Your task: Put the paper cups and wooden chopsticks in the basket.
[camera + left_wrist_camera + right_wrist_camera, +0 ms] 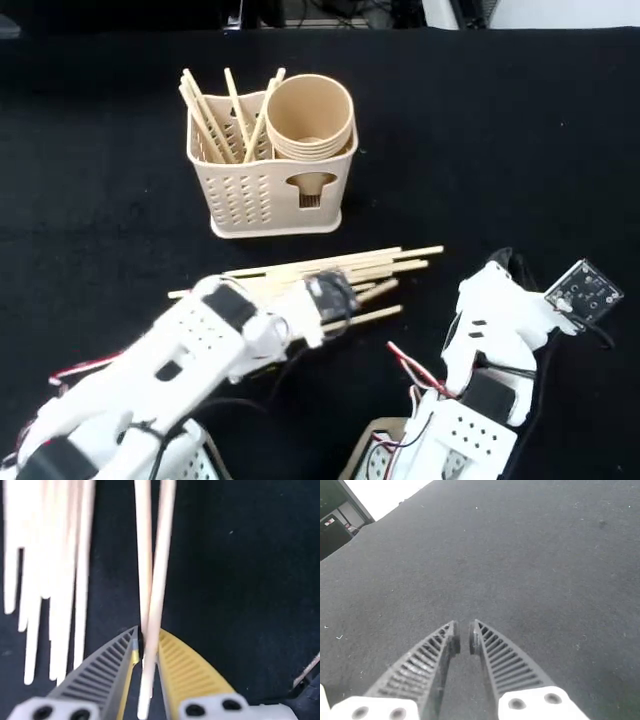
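A beige perforated basket [262, 192] stands at the back of the black table. It holds a stack of paper cups [309, 117] and several upright wooden chopsticks [212, 118]. More chopsticks [385, 262] lie in a loose bundle in front of it. My left gripper [340, 305] is low over that bundle. In the left wrist view the left gripper [146, 641] is shut on two chopsticks [151, 565], and the rest of the pile [50, 555] lies beside them. My right gripper [462, 641] hangs shut over bare cloth with nothing in it.
The right arm [497, 325] sits folded at the front right, apart from the chopsticks. Red and black cables [412, 366] run by its base. Black cloth [520, 150] stretches to the right of the basket.
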`<action>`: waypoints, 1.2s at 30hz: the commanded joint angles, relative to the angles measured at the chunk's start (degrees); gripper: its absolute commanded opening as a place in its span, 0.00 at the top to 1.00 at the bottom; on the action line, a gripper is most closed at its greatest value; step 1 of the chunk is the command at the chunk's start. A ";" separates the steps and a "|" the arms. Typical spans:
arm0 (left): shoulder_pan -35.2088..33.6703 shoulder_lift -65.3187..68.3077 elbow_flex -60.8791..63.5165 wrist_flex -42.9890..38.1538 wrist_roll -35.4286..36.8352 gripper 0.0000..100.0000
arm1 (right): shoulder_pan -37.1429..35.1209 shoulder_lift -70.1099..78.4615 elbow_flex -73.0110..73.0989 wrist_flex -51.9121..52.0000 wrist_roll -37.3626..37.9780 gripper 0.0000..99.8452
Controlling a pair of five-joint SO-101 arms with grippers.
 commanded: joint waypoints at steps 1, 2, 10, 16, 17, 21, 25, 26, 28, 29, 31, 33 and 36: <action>-4.00 -5.36 -1.01 2.99 -1.67 0.97 | -0.70 -0.57 -0.13 -1.32 0.62 0.94; -5.05 -5.98 -0.84 3.25 -2.90 0.97 | -0.70 -0.57 -0.13 -1.32 0.62 0.94; -1.63 -6.24 3.82 -1.23 -4.75 0.96 | -0.70 -0.57 -0.13 -1.32 0.62 0.94; 0.40 0.26 3.30 -3.25 -4.57 0.84 | -0.70 -0.57 -0.13 -1.23 0.62 0.94; 0.40 1.76 2.51 -3.25 -4.57 0.84 | -0.70 -0.57 -0.13 -1.23 0.62 0.94; 0.22 7.91 -0.75 -5.10 -4.57 0.86 | -0.70 -0.57 -0.13 -1.23 0.62 0.94; 0.40 13.27 -4.70 -7.30 -4.57 0.86 | -0.70 -0.57 -0.13 -1.23 0.62 0.94; 0.48 14.51 -5.67 -7.65 -4.48 0.86 | -0.70 -0.57 -0.13 -1.23 0.62 0.94; 0.48 17.05 -7.52 -7.74 -4.48 0.86 | -0.70 -0.57 -0.13 -1.23 0.62 0.94; 0.48 18.20 -8.22 -7.74 -4.40 0.86 | -0.70 -0.57 -0.13 -1.23 0.62 0.94; 1.10 20.13 -8.92 -7.82 -4.40 0.86 | -0.70 -0.57 -0.13 -1.23 0.62 0.94; 2.24 21.36 -9.27 -8.35 -3.69 0.85 | -0.70 -0.57 -0.13 -1.23 0.62 0.94; 3.65 23.12 -9.98 -10.81 -0.44 0.84 | -0.70 -0.57 -0.13 -1.23 0.62 0.94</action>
